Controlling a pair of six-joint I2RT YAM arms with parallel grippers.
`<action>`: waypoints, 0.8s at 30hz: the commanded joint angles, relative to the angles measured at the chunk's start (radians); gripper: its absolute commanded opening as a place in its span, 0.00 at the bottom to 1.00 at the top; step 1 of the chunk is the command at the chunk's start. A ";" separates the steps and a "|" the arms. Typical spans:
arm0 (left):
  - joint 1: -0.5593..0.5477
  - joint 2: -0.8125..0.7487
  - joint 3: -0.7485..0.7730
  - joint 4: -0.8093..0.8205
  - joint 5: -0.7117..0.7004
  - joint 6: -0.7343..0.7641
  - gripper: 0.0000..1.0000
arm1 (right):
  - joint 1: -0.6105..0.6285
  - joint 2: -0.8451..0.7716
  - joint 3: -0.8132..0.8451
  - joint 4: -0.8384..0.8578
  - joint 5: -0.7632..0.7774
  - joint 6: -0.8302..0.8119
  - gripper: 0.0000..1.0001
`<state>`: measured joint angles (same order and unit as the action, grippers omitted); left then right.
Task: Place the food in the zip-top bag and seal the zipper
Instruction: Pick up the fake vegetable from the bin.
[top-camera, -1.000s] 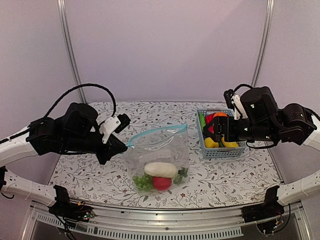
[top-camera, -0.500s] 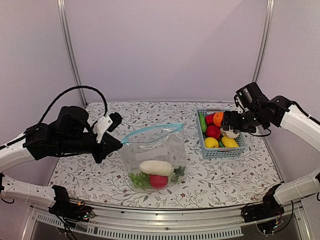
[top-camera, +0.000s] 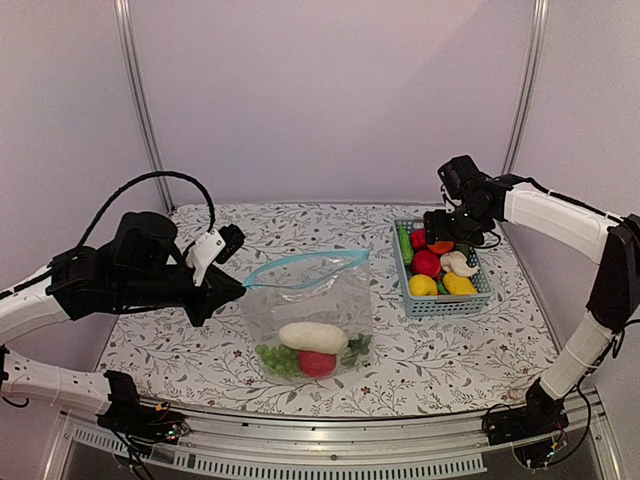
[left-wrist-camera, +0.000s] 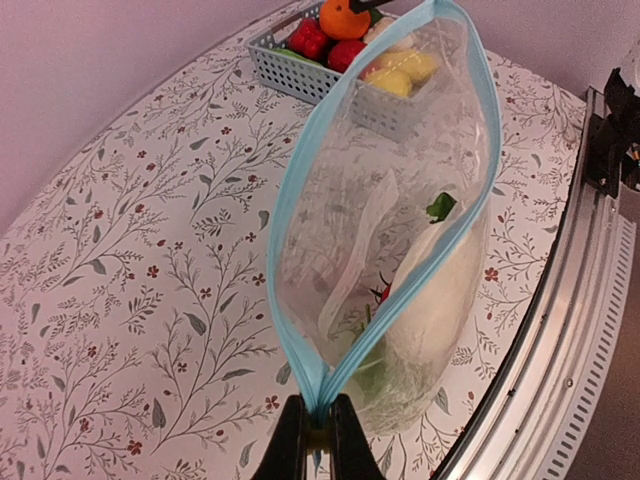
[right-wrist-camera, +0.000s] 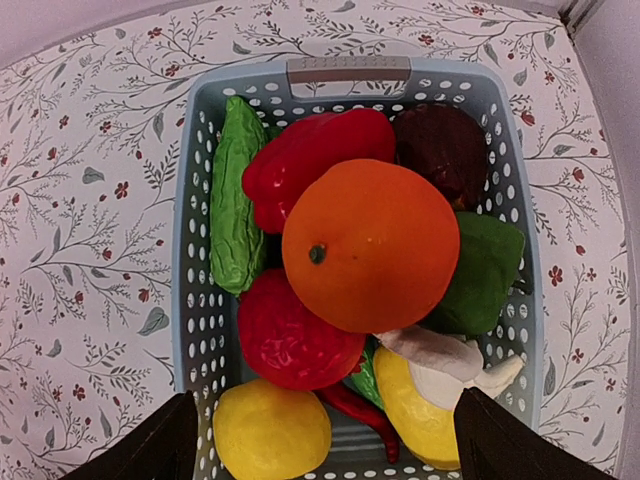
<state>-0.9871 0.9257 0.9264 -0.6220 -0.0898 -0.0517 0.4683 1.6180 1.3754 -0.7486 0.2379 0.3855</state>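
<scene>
left of the basket (right-wrist-camera: 196, 250) the left gripper (left-wrist-camera: 318, 440) pinches the zipper (left-wrist-camera: 300, 360) end of the limp zip-top bag (top-camera: 310, 310), while the right gripper (right-wrist-camera: 325, 445) hangs spread wide over the basket's orange (right-wrist-camera: 370, 245), likely light, hard and slick, best gripped across its middle.

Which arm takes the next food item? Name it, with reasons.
Right. The right gripper hangs open over the basket, above the orange. The left gripper is shut on the zipper, holding the bag open.
</scene>
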 joint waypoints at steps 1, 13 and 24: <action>0.013 -0.010 -0.004 0.014 0.000 0.005 0.00 | -0.007 0.104 0.089 0.017 0.053 -0.060 0.89; 0.013 -0.006 -0.006 0.012 0.010 0.005 0.00 | -0.013 0.282 0.194 -0.009 0.187 -0.062 0.92; 0.013 -0.002 -0.006 0.011 0.011 0.006 0.00 | -0.020 0.351 0.226 -0.008 0.230 -0.063 0.84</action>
<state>-0.9871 0.9257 0.9264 -0.6224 -0.0856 -0.0521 0.4564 1.9488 1.5661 -0.7483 0.4366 0.3191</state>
